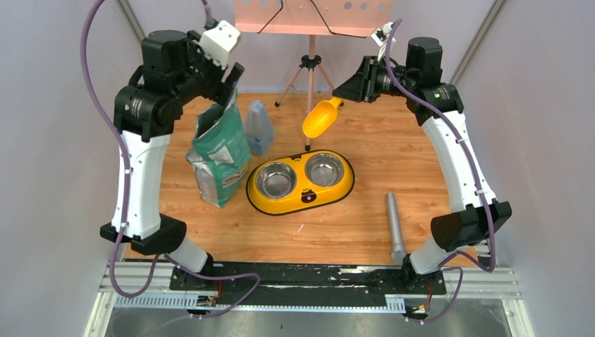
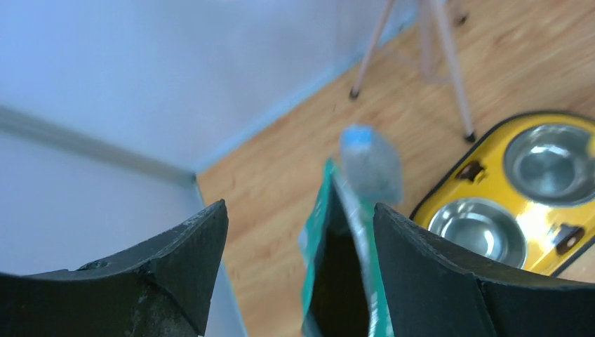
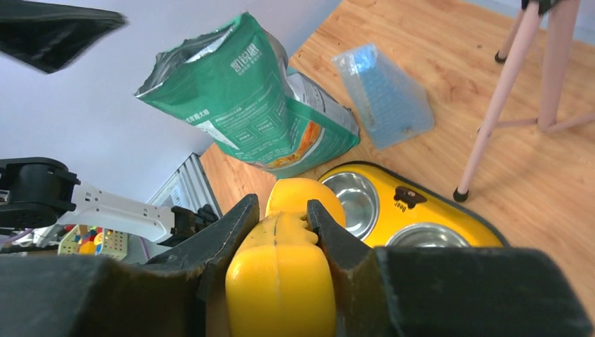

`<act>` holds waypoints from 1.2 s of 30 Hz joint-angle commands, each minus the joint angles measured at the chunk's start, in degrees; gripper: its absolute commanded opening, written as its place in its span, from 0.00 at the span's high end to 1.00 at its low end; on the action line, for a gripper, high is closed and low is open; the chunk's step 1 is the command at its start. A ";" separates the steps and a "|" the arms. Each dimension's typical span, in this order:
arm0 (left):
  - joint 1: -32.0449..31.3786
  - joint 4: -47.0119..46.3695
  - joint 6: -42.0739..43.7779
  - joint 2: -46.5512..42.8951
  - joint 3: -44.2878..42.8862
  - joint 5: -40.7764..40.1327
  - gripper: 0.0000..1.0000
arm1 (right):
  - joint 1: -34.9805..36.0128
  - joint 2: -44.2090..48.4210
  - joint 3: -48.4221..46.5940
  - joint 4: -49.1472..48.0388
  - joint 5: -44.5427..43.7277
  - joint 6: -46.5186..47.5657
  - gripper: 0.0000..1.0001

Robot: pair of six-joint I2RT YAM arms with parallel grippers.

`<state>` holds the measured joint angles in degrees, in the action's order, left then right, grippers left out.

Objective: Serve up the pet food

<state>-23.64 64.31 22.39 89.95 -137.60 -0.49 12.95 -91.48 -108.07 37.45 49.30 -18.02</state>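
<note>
While your left gripper [image 2: 300, 217] hangs apart over the bag [image 1: 223, 144], your right gripper [image 3: 281, 207] clamps the scoop [image 1: 321, 119], twelve o'clock from the bowls [image 1: 302, 175].

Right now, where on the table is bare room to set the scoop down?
Bare wood lies in front of the yellow double bowl, between the green bag and the grey cylinder. Another patch is right of the bowl, behind the cylinder. The back left is crowded: bag, blue pouch, tripod legs.
</note>
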 commanded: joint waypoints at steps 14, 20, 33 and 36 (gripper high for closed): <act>17.00 16.74 -5.01 0.77 7.52 7.92 0.26 | 6.64 -4.44 -8.78 -2.21 -4.20 2.11 1.00; 17.06 18.87 -4.15 3.23 2.15 7.69 0.34 | 8.10 -4.67 -8.98 -2.21 -5.04 3.04 1.00; 17.08 27.97 -6.11 9.63 -2.50 11.98 1.00 | 13.60 -16.61 -29.51 -9.84 -1.64 1.95 1.00; 17.13 27.60 -7.43 9.47 -5.09 15.34 1.00 | 15.71 -19.09 -32.19 -14.54 -0.03 -0.40 1.00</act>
<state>-6.85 88.82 18.00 101.14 -138.41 9.58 25.74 -107.81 -135.68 31.38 46.11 -16.16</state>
